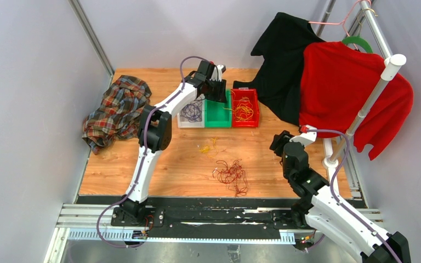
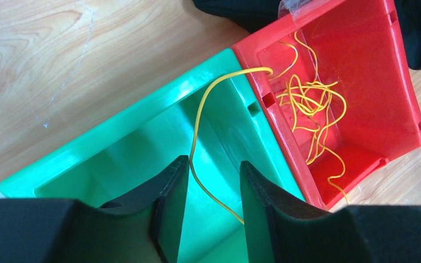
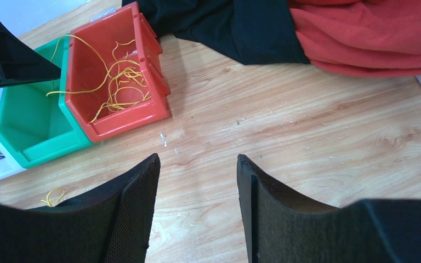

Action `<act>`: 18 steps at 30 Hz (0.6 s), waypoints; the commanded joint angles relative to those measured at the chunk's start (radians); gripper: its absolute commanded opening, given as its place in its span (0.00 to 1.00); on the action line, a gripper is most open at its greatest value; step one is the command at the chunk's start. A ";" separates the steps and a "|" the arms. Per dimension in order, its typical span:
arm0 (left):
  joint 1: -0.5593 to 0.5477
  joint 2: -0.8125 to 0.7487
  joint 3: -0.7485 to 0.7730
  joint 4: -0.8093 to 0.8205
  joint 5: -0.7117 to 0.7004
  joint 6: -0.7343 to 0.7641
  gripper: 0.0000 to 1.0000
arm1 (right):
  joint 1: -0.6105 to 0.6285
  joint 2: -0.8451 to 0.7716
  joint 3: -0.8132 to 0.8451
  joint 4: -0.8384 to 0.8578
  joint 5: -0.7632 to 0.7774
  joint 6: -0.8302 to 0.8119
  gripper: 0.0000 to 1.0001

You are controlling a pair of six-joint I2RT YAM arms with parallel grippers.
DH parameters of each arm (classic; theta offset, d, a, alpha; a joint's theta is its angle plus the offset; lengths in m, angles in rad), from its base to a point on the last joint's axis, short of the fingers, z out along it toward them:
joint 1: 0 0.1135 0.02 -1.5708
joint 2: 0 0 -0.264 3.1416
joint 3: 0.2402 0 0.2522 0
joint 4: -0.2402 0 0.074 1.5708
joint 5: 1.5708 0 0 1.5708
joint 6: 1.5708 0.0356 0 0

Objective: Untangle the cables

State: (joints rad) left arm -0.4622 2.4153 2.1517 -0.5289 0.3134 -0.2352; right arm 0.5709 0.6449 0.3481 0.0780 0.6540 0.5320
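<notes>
Left fingers apart over green bin. One yellow cable runs loose between them, not pinched, and crosses the rim into red bin holding the yellow pile. Right fingers spread, empty, above tabletop. Red tangle lies on tabletop, purple cables in white bin.

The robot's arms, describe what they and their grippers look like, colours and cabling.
The left arm and right arm both have white link shells with black joint housings. A greyish-purple cable loops along each, with a small red connector near the wrist. The left gripper and right gripper have black, curved fingers with textured inner faces.
</notes>
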 commanded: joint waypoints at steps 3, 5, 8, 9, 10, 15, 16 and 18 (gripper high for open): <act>-0.005 0.012 -0.017 0.061 0.015 0.004 0.30 | -0.013 -0.016 -0.015 0.014 0.014 0.010 0.54; -0.006 0.007 -0.026 0.065 0.016 0.008 0.27 | -0.013 -0.023 -0.017 0.013 0.017 0.004 0.54; -0.005 -0.010 -0.049 0.077 0.011 0.015 0.26 | -0.013 -0.033 -0.016 0.011 0.013 -0.007 0.54; -0.005 -0.015 -0.057 0.087 0.009 0.017 0.24 | -0.013 -0.036 -0.015 0.011 0.012 -0.009 0.54; -0.005 -0.021 -0.064 0.097 0.007 0.017 0.21 | -0.013 -0.038 -0.015 0.011 0.012 -0.010 0.54; -0.015 -0.057 -0.070 0.128 0.007 0.051 0.03 | -0.013 -0.047 -0.015 0.006 0.008 -0.009 0.53; -0.020 -0.067 -0.065 0.134 0.006 0.065 0.01 | -0.013 -0.050 -0.017 0.006 0.006 -0.009 0.52; -0.034 -0.081 -0.039 0.131 0.001 0.091 0.01 | -0.013 -0.053 -0.019 0.006 0.004 -0.006 0.49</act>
State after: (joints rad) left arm -0.4690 2.4134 2.0827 -0.4458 0.3122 -0.2020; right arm 0.5709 0.6071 0.3481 0.0776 0.6540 0.5308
